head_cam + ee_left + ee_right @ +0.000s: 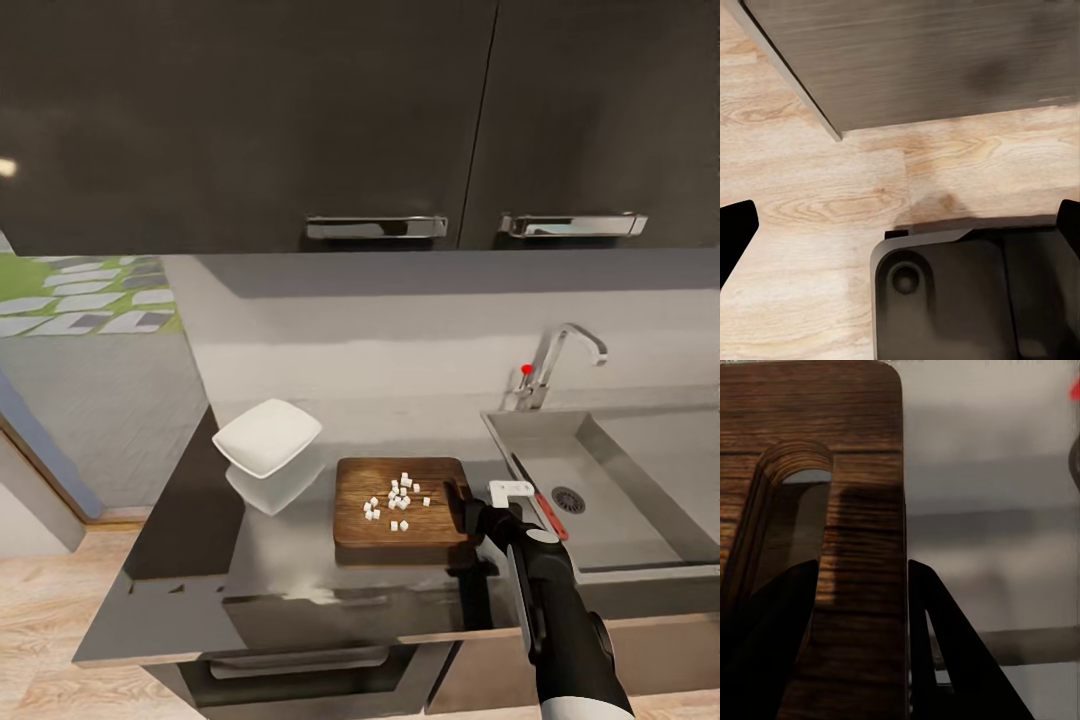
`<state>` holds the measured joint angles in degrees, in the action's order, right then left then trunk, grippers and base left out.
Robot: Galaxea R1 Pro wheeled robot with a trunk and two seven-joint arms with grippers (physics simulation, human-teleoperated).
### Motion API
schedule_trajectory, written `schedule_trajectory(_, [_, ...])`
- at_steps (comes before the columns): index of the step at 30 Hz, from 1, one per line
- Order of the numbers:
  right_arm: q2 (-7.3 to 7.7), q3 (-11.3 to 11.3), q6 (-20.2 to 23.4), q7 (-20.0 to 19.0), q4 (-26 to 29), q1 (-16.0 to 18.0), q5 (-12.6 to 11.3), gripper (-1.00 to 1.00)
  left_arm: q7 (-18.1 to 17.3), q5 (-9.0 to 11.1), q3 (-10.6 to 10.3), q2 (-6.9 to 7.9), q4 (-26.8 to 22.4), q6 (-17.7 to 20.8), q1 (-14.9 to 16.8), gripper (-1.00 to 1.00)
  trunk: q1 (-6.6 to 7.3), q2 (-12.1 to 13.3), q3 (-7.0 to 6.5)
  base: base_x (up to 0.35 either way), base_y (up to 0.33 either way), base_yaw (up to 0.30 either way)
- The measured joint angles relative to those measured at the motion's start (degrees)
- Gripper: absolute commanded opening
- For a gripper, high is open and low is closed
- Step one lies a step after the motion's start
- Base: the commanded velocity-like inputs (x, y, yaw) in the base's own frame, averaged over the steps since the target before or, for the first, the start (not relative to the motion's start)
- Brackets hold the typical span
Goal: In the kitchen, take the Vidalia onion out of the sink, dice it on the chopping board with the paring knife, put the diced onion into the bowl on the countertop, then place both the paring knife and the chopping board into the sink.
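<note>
Head view: on the grey counter (pixel 290 570), onion dice (pixel 396 497) lie on the board (pixel 400 505), bowl (pixel 267 437) beside, knife (pixel 545 505) in the sink (pixel 600 470). Left wrist: left end effector (pixel 900 225) spread over floor (pixel 832 195). Right wrist: right end effector (pixel 862 615) pinching the board's (pixel 817 510) handle end.

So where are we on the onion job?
Done: the onion is diced, white cubes lying on the chopping board, and the paring knife already lies in the sink. In hand: the right hand is at the board's slot end. Left: the bowl looks empty, so the dice go in, then the board into the sink.
</note>
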<state>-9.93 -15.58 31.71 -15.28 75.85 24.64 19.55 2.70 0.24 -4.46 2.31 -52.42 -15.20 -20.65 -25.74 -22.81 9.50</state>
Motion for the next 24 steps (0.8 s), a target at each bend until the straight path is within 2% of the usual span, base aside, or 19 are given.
schedule_trajectory(24, [0.0, 0.0, 0.01, 0.0, 0.09, -0.01, 0.0, -1.0, 0.0, 0.0, 0.0, 0.02, 0.05, 0.0, 0.0, 1.0, 0.0, 0.0, -2.24, 0.0, 0.0, 0.0])
